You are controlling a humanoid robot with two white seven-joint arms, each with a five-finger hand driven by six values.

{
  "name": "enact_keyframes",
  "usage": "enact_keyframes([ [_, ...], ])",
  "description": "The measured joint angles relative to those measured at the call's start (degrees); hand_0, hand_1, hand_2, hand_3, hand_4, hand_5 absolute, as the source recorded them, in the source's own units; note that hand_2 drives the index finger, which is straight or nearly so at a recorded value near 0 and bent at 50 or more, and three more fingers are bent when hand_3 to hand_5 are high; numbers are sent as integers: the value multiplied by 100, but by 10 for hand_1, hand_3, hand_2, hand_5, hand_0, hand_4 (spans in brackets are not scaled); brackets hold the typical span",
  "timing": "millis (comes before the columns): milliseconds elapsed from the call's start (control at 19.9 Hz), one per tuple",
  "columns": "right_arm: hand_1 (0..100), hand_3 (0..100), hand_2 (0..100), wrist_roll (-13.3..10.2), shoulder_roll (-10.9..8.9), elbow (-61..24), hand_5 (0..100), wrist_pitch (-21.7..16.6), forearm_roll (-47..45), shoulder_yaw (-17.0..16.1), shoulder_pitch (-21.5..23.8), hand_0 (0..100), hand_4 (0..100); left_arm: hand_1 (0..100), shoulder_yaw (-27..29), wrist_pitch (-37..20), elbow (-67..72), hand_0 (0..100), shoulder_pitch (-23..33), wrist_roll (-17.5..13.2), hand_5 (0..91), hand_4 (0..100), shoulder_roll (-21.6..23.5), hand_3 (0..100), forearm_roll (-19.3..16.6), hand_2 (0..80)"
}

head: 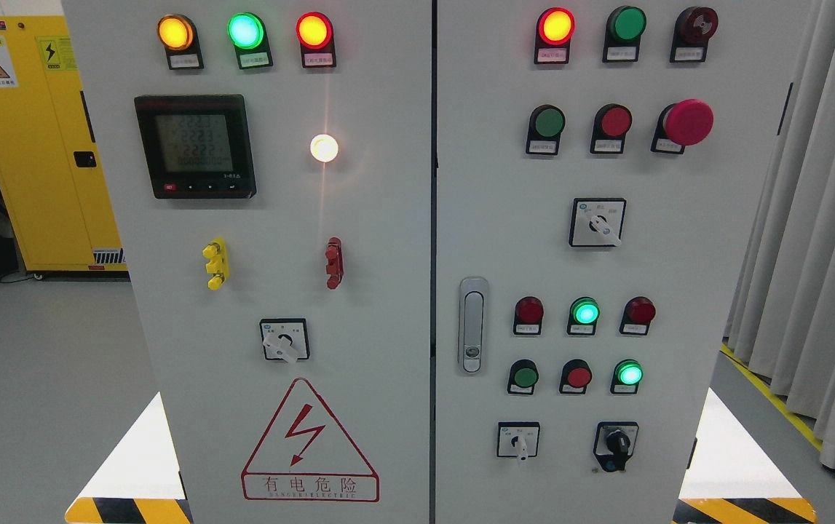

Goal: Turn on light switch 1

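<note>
A grey electrical cabinet (373, 306) with two doors fills the head view. The left door carries three lit lamps, a digital meter (195, 145), a glowing white lamp (324, 148) and a rotary switch (285, 340). The right door carries a lit red lamp (555, 26), unlit green and red push buttons (547, 122), a red mushroom stop button (686, 122), a rotary switch (598, 222), lit green lamps (584, 312) and two lower rotary switches (519, 439) (616, 444). The labels are too small to read. Neither hand is in view.
A door latch handle (472, 324) sits on the right door's left edge. A yellow cabinet (38, 138) stands at the back left. Grey curtains (817, 240) hang at the right. Yellow-black hazard tape (129, 509) marks the floor at the cabinet's base.
</note>
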Motion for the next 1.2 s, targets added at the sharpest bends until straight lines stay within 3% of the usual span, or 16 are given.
enact_keyframes([
  [50,500,0,40,0,0,0,0,0,0,0,0,0,0,255,7,-11,295,170,-8,-108,0,347,8,301,-23,83],
  [100,500,0,40,-1,0,0,0,0,0,0,0,0,0,240,10,85,626,194,-27,-184,0,242,15,179,-62,16],
  [150,500,0,40,-1,0,0,0,0,0,0,0,0,0,235,12,226,918,203,-52,-239,0,222,22,118,-94,6],
  [201,500,0,40,-1,0,0,0,0,0,0,0,0,0,228,13,409,1201,213,-84,-281,0,140,29,23,-124,0],
  [251,500,0,40,-1,0,0,0,0,0,0,0,0,0,223,13,564,1471,228,-114,-315,0,9,34,0,-168,0],
  [451,500,0,40,-2,0,0,0,0,0,0,0,0,0,239,-22,1212,2475,252,-266,-398,0,0,52,0,-384,0],
  [652,500,0,40,-2,0,0,0,0,0,0,0,0,0,189,-78,1637,3185,293,-401,-418,0,0,64,0,-477,0],
  [1203,500,0,40,-2,0,0,0,0,0,0,0,0,0,49,-340,2095,4351,310,-761,-336,0,0,-20,0,-402,0],
])
